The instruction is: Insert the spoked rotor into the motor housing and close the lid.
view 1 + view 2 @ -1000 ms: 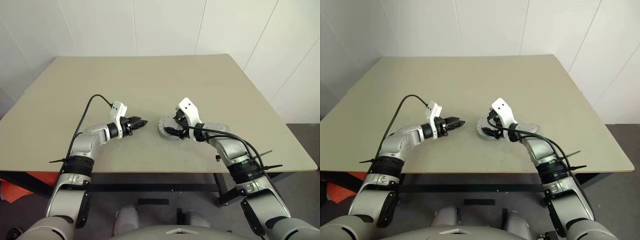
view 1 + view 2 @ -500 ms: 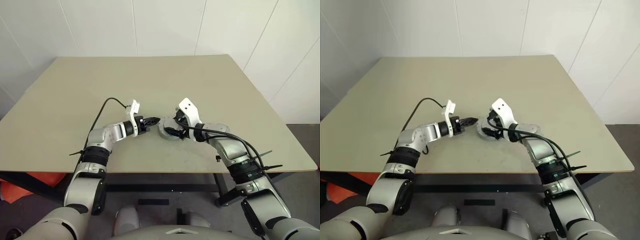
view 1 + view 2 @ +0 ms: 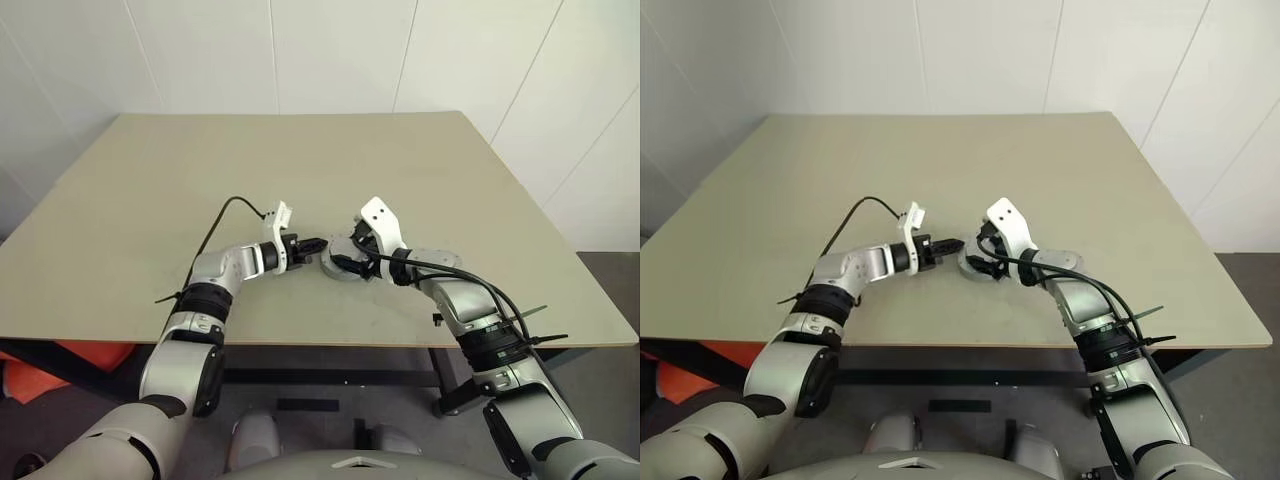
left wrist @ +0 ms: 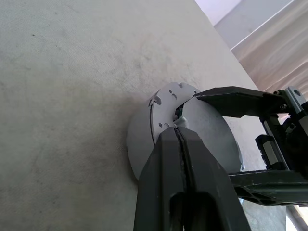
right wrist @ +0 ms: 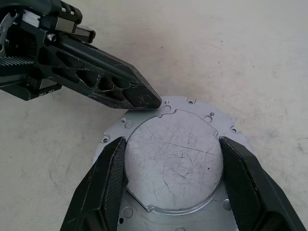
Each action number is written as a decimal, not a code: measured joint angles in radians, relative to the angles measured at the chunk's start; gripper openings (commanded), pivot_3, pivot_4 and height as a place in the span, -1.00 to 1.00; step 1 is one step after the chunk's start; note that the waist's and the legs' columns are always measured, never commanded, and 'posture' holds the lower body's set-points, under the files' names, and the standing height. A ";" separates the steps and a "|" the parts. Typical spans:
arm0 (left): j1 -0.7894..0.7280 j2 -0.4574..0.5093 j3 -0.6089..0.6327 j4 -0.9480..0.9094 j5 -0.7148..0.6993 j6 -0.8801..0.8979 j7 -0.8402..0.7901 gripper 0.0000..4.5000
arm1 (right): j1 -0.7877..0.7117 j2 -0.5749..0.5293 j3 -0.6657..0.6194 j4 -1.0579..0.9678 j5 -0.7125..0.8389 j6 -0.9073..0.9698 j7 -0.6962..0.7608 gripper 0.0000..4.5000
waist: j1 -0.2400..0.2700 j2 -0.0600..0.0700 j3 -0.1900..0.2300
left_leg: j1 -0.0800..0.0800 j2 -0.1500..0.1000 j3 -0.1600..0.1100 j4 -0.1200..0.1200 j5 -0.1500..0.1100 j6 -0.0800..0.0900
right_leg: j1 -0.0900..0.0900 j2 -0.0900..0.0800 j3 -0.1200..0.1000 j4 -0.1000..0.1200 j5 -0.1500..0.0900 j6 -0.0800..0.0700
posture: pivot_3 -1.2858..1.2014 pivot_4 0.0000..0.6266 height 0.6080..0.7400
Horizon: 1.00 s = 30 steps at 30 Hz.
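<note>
The lid [image 5: 175, 168] is a flat, scratched silver disc with a raised centre and a holed flange. It lies on a short round grey body, seemingly the motor housing [image 4: 137, 149], near the table's front middle. My right gripper [image 5: 172, 142] straddles the lid's raised centre, one finger pressed against each side. My left gripper [image 4: 175, 129] is shut with nothing in it. Its tip touches the lid's rim on the side opposite my right wrist, also seen in the head view [image 3: 318, 244]. The spoked rotor is hidden.
The beige table [image 3: 200, 180] stretches bare to the back and to both sides, with its front edge close behind the arms. A black cable [image 3: 225, 215] loops up from my left wrist.
My left gripper has shut and swung right across the table to the lid's rim. My right gripper and the lid have stayed put.
</note>
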 measured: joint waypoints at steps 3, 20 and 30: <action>0.000 0.005 -0.007 -0.003 0.004 0.002 -0.004 -0.99 | 0.000 0.000 -0.003 -0.004 0.001 0.012 -0.001 0.31 | 0.002 0.000 0.000 | 0.001 0.000 0.000 -0.001 0.000 0.000 | 0.001 0.000 0.000 0.000 0.000 0.000 | 0.03 -1.00 1.00; 0.015 0.028 -0.017 -0.078 -0.009 0.173 -0.059 -1.00 | 0.001 -0.007 -0.016 -0.021 -0.001 0.046 -0.020 0.99 | 0.004 0.000 -0.001 | 0.002 0.000 0.000 -0.002 0.000 0.000 | 0.001 0.000 0.000 -0.002 -0.001 0.002 | 0.03 -1.00 1.00; 0.015 0.031 -0.017 -0.089 -0.010 0.193 -0.066 -1.00 | 0.021 -0.058 -0.062 -0.223 0.077 0.176 0.027 0.99 | 0.005 0.001 0.000 | 0.001 0.000 0.000 -0.002 -0.001 0.001 | -0.001 0.000 0.000 -0.003 -0.001 0.002 | 0.03 -1.00 1.00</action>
